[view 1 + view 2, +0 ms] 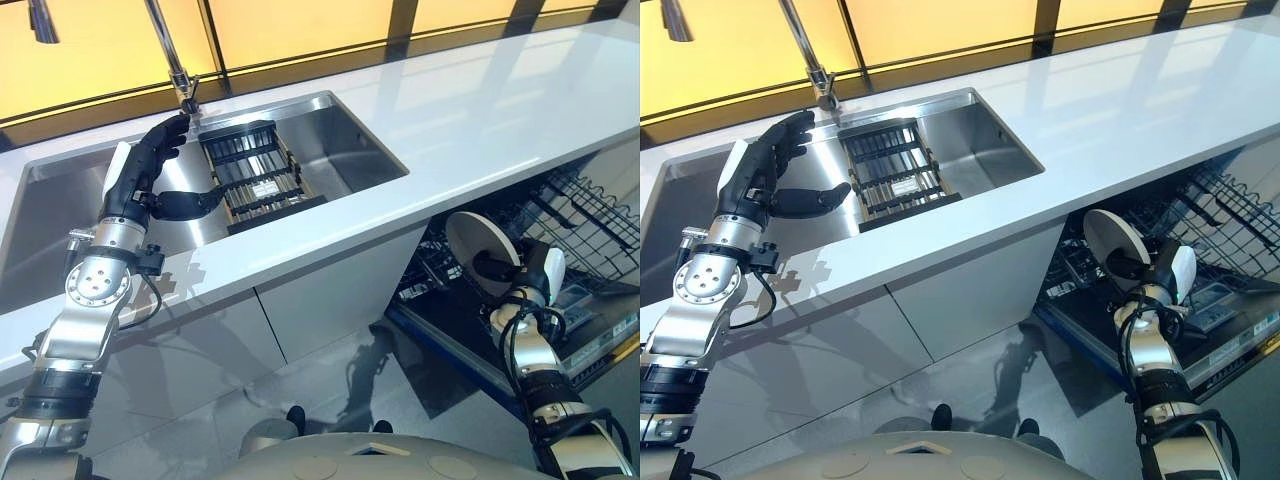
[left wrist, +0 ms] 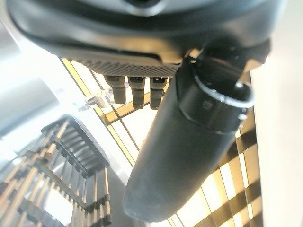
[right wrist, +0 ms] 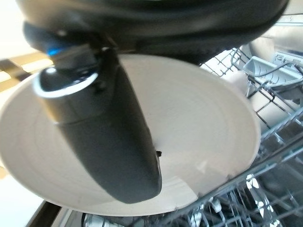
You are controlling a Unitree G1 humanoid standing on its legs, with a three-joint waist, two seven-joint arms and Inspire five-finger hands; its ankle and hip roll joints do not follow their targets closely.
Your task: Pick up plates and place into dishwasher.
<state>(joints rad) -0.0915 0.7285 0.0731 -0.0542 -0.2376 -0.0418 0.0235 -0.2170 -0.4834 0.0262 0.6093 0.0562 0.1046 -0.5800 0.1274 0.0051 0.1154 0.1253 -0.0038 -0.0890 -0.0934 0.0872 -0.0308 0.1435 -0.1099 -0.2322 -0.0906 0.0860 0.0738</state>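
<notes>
Plate (image 1: pixel 478 249), white and round, stands on edge over the open dishwasher rack (image 1: pixel 590 215), pinched by the right hand (image 1: pixel 520 275): the thumb (image 3: pixel 111 137) lies across the plate's face in the right wrist view, and the fingers are behind the plate, hidden. The right arm reaches forward over the open dishwasher with the hand about level. The plate's lower rim sits among the rack's wires (image 3: pixel 265 156), though whether it rests on them or hangs just above cannot be told. The rack is cut off at the edge of the view beyond the plate, and its inner rows are hard to make out. The left hand (image 1: pixel 765 170) is raised over the sink (image 1: pixel 980 140), fingers spread upward and thumb stuck out sideways, holding nothing, just beside the faucet (image 1: pixel 805 55) base. A dark slatted drying rack (image 1: pixel 890 170) lies in the sink next to that hand. The bench (image 1: pixel 1120 110) runs from the sink to above the dishwasher rack, its front edge overhanging the plate.
</notes>
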